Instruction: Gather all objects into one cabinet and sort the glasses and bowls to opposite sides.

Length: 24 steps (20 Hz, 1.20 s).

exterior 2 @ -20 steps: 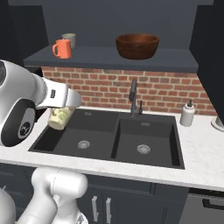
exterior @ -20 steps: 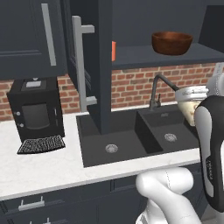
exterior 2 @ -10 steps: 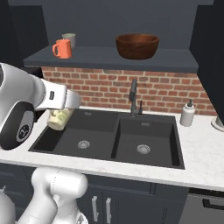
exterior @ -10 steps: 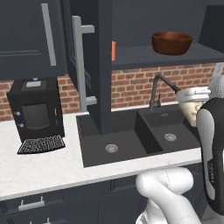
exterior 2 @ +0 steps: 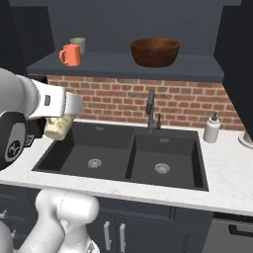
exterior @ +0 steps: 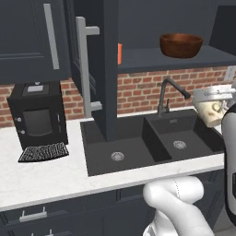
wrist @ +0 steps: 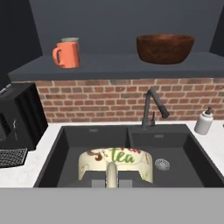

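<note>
While the tool [wrist: 112,180] stays clenched on the cream mug [wrist: 116,164] above the sink [exterior 2: 123,153], the orange mug [exterior 2: 69,55], the grey-green cup [exterior 2: 78,45] apparently behind it, and the brown bowl [exterior 2: 154,52] sit on the cabinet shelf [exterior 2: 123,66].

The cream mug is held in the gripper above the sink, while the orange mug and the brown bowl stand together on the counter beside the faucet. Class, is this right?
Not quite. The orange mug and the brown bowl stand on the open cabinet's shelf above the brick wall, as the right base view shows. The gripper does hold the cream mug above the sink.
</note>
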Tool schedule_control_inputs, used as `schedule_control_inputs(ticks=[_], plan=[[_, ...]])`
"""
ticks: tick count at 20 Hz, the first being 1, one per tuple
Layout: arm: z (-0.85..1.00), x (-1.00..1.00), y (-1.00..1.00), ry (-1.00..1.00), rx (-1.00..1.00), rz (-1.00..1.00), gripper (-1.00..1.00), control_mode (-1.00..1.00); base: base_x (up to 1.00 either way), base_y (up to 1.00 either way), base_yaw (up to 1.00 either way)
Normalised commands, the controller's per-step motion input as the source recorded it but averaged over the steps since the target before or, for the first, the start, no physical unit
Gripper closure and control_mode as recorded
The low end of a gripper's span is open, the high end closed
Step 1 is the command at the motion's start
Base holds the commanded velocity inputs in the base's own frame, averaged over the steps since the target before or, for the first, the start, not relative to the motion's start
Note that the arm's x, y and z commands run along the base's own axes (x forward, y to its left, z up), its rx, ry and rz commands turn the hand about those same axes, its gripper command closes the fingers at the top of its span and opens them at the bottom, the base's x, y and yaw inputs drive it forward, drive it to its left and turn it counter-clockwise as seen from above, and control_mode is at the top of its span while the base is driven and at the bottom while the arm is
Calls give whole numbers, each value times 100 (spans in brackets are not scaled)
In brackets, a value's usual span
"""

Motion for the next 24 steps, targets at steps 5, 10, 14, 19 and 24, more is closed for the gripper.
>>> schedule_control_inputs(ticks=[5,10,14,19,24], plan=[[56,-2,4,0,0,0,100,-100,0,0,0],[16,28,7,0,0,0,100,-100,0,0,0],[-5,50,15,-1,0,0,100,-100,0,0,0],[-7,6,1,-27,0,4,100,-100,0,0,0],[0,3,0,-36,3,3,100,-100,0,0,0]])
